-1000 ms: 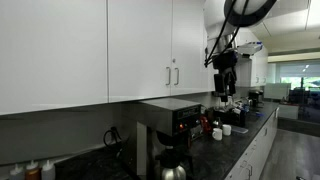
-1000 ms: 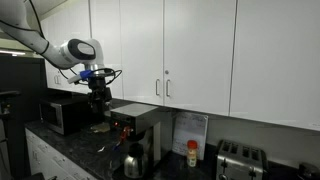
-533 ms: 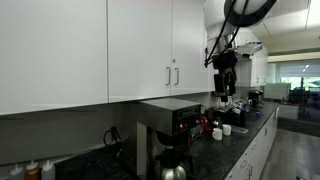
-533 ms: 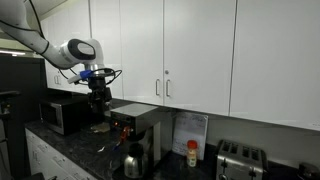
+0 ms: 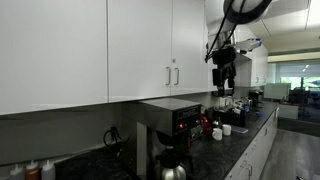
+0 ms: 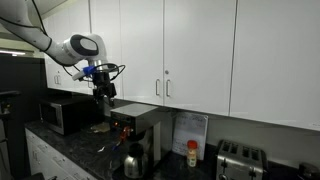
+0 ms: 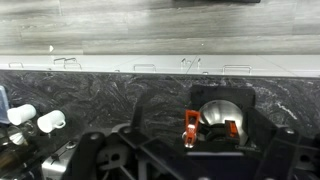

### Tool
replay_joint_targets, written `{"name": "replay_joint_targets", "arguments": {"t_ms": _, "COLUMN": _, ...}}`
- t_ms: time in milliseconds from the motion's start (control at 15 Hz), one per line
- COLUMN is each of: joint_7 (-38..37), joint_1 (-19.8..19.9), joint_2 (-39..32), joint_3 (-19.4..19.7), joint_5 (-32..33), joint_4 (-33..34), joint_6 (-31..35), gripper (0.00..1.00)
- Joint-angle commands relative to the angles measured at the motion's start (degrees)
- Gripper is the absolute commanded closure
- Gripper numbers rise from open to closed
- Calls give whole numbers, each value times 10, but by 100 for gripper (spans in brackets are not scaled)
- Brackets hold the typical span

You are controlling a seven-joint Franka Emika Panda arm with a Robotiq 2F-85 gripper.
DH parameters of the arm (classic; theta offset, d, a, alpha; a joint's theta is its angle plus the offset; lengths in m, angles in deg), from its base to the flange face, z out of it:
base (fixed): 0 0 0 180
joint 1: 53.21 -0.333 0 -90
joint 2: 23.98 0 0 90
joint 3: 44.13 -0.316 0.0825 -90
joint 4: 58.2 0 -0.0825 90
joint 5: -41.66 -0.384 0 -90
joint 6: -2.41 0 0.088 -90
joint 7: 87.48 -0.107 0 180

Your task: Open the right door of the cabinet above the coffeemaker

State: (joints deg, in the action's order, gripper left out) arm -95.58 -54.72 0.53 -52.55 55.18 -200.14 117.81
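Exterior view, left to right: a microwave (image 6: 62,113) sits on the table (image 6: 75,139). The pincer (image 6: 103,91) hangs above the coffeemaker's (image 6: 135,132) left side, touching nothing; it is fully open. The right door (image 6: 200,55) above the coffeemaker is closed, and its handle (image 6: 167,87) is well apart from the pincer. A toaster (image 6: 240,158) stands far right. Wrist view looks down on a carafe (image 7: 212,115).

Coffeemaker (image 6: 138,122) stands on counter (image 6: 62,138) directly under wall cabinet (image 6: 165,45); in an exterior view, microwave (image 6: 63,113) to its left, toaster (image 6: 240,158) well to its right. Gripper (image 6: 104,96) hangs betw. microwave and coffeemaker, above counter, approx. level w/ cabinet's lower edge.
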Motion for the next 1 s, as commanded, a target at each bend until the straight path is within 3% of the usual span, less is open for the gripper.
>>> {"name": "replay_joint_targets", "arguments": {"t_ms": 0, "joint_7": -19, "joint_1": 17, "joint_2": -14, "joint_3": 15, "joint_5": 31, "joint_4": 40, "joint_6": 23, "gripper": 0}}
{"name": "replay_joint_targets", "arguments": {"t_ms": 467, "joint_7": -136, "joint_1": 50, "joint_2": -55, "joint_3": 1, "joint_5": 117, "joint_4": 93, "joint_6": 150, "gripper": 0}}
{"name": "replay_joint_targets", "arguments": {"t_ms": 933, "joint_7": -334, "joint_1": 90, "joint_2": -112, "joint_3": -17, "joint_5": 285, "joint_4": 138, "joint_6": 237, "gripper": 0}}
